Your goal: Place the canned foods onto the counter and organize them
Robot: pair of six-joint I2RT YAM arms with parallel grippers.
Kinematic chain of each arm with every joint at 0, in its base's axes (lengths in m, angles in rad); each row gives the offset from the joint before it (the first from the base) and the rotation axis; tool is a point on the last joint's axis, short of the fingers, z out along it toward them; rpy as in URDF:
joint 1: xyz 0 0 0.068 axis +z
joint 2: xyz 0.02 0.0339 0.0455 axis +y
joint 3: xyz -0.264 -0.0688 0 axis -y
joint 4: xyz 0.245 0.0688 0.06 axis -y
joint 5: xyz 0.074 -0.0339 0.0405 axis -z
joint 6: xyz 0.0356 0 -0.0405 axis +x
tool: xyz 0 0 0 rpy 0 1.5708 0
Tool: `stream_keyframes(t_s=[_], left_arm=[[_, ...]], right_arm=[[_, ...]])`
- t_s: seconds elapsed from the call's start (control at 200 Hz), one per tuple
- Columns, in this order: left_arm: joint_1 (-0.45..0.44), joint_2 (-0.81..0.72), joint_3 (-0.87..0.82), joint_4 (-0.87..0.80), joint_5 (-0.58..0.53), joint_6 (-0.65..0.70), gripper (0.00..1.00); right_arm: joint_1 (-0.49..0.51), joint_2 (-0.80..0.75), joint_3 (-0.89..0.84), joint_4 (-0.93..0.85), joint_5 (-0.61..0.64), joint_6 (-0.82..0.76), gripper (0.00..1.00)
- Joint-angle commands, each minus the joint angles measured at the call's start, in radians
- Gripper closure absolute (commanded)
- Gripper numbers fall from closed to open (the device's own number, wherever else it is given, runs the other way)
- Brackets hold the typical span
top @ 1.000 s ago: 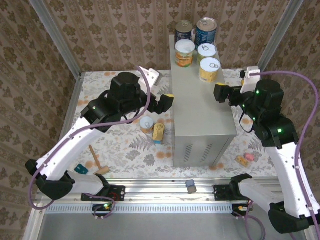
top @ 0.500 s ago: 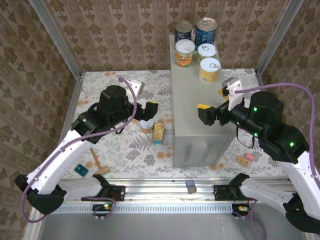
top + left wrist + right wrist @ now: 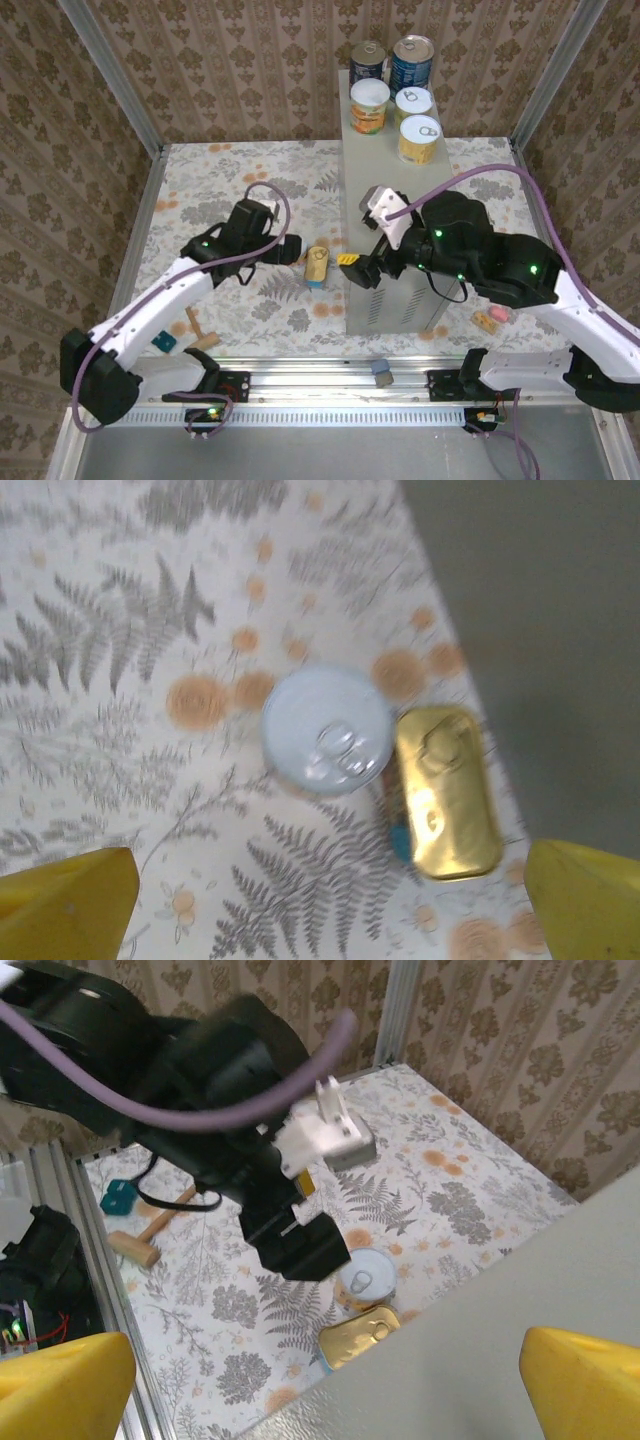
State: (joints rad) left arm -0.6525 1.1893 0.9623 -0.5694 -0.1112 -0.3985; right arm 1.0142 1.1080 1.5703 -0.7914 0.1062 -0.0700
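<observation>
Left wrist view: I have the left gripper point(image 3: 325, 905) spread and empty above the round can point(image 3: 328, 730) and gold tin point(image 3: 445, 790) just beside the counter point(image 3: 540, 600), lined up for a pickup, with the right gripper point(image 3: 320, 1380) likewise spread and empty.

Two dark-blue cans point(image 3: 411, 62) stand at the far edge of the counter point(image 3: 385, 170) top — three yellow-labelled cans point(image 3: 419, 138) just in front. A flat gold tin point(image 3: 317, 266) lies on the table point(image 3: 220, 180) beside the counter's left face — the left gripper point(image 3: 292, 250) hangs near it.
</observation>
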Motion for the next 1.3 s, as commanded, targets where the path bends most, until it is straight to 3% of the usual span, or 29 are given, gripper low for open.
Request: stream_keyframes(t_s=[0.0,0.325,0.51,0.765,1.295], left_arm=[[0.012,0.056,-0.057,0.061,-0.034,-0.03,0.0],[0.047,0.257,-0.093,0.179,0.017,0.041,0.0],[0.07,0.349,-0.07,0.225,0.033,0.063,0.06],[0.085,0.426,-0.02,0.297,0.078,0.103,0.07],[0.089,0.523,0.12,0.281,0.081,0.161,0.09]], right_arm=[[0.016,0.014,0.039,-0.007,0.046,-0.032,0.0],[0.018,0.049,0.045,-0.008,0.054,-0.043,0.0],[0.017,0.038,0.035,-0.014,0.083,-0.055,0.0],[0.017,0.012,0.002,-0.015,0.115,-0.054,0.0],[0.014,-0.013,-0.046,0.004,0.136,-0.039,0.0]])
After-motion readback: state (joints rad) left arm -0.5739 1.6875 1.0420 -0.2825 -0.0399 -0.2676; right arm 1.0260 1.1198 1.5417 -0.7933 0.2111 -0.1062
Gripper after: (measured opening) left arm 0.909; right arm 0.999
